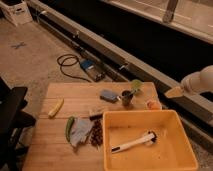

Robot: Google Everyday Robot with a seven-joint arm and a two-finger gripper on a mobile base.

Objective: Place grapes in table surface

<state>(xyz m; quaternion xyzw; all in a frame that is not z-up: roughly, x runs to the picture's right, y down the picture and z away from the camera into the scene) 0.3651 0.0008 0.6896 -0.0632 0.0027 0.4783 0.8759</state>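
A dark bunch of grapes point(96, 135) lies on the wooden table point(47, 145), just left of the yellow bin point(150, 165) and next to a grey cloth point(80, 131). My arm comes in from the right edge; the gripper point(172, 92) is a pale tip hanging in the air beyond the table's far right corner, well away from the grapes and above the floor channel.
A yellow bin holds a white brush point(132, 142). On the table lie a banana point(55, 107), a green pepper point(68, 128), a blue sponge point(108, 95), a dark cup point(127, 97), a green item point(136, 86) and an orange item point(153, 104). A black chair point(12, 115) stands left.
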